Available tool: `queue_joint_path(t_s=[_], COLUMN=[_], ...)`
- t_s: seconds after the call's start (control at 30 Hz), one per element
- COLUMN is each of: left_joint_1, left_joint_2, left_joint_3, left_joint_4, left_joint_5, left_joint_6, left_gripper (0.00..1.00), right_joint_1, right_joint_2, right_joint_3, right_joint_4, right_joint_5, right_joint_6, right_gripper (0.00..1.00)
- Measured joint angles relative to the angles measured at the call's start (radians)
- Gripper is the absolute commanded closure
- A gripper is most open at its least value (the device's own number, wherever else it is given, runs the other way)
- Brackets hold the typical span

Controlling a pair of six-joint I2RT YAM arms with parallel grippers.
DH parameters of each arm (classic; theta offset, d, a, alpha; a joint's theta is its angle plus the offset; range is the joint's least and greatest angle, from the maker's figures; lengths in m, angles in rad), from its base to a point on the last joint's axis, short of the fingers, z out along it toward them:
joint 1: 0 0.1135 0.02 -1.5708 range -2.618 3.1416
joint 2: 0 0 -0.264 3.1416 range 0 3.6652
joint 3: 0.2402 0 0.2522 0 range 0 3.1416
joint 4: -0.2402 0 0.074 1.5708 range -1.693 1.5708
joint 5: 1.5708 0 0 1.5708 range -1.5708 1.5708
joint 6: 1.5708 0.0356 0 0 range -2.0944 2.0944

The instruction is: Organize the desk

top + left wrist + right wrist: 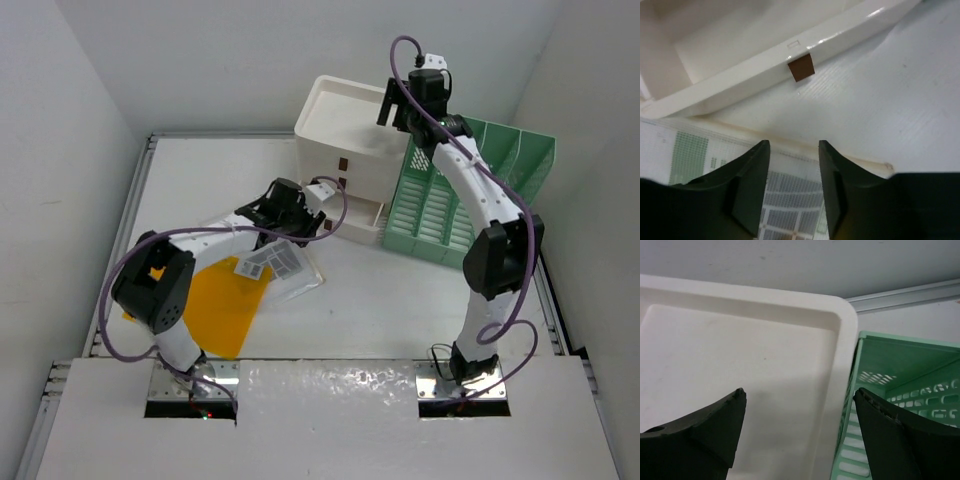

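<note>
Tabletop [400,300]: white, railed.
Your left end effector [792,155]: released over printed sheet [687,152], 8 o'clock of drawer box [345,150].
Your right end effector [800,392]: released above drawer box.

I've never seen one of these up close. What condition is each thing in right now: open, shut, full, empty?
left gripper: jaws partly open above the clear packet.
right gripper: wide open, empty, over the drawer box.
bottom drawer: pulled out, visible inside bare.
upper two drawers: shut.
green file rack: standing, slots look empty.
clear packet: flat on the desk.
orange sheet: flat on the desk.
</note>
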Motion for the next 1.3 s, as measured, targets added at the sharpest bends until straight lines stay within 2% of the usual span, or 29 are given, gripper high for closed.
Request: queue_joint_path(t_s=[0.1,0.23,0.37,0.4,0.47,0.5,0.6,0.63,0.7,0.87,0.97,1.17,1.3], left_joint_1=[0.002,0.002,0.002,0.002,0.002,0.002,-0.005,-0.009,-0.019,-0.048,-0.052,-0.049,-0.049], left_joint_2=[0.075,0.202,0.272,0.283,0.298,0.302,0.321,0.333,0.346,0.362,0.399,0.475,0.516], left_joint_3=[0.016,0.075,0.087,0.09,0.1,0.107,0.162,0.187,0.223,0.254,0.298,0.402,0.452], left_joint_4=[0.056,0.124,0.165,0.171,0.185,0.192,0.178,0.183,0.193,0.197,0.187,0.179,0.198], left_joint_5=[-0.008,0.0,0.018,0.022,0.03,0.034,0.055,0.063,0.084,0.1,0.068,-0.047,-0.117], left_joint_6=[-0.044,-0.093,-0.125,-0.13,-0.142,-0.144,-0.142,-0.138,-0.127,-0.097,-0.087,-0.087,-0.088], left_gripper=[0.56,0.56,0.56,0.56,0.56,0.56,0.57,0.57,0.59,0.59,0.56,0.36,0.31], right_joint_1=[0.0,-0.002,-0.002,-0.002,-0.003,-0.005,-0.016,-0.016,-0.014,-0.015,-0.016,-0.028,-0.042], right_joint_2=[0.024,0.064,0.086,0.082,0.072,0.066,0.048,0.044,0.029,0.011,0.01,-0.009,-0.025], right_joint_3=[0.006,0.013,0.01,0.002,-0.023,-0.032,-0.067,-0.079,-0.114,-0.159,-0.162,-0.22,-0.266], right_joint_4=[-0.004,-0.018,0.004,0.01,0.033,0.04,0.074,0.09,0.13,0.189,0.195,0.275,0.334], right_joint_5=[0.054,0.087,0.097,0.101,0.11,0.113,0.119,0.119,0.135,0.097,0.089,0.086,0.086], right_joint_6=[0.008,0.013,0.012,0.011,0.01,0.008,0.0,0.002,0.008,-0.009,-0.018,0.009,0.051], right_gripper=[0.28,0.32,0.43,0.51,0.58,0.68,0.85,0.93,1.0,1.0,1.0,1.0,1.0])
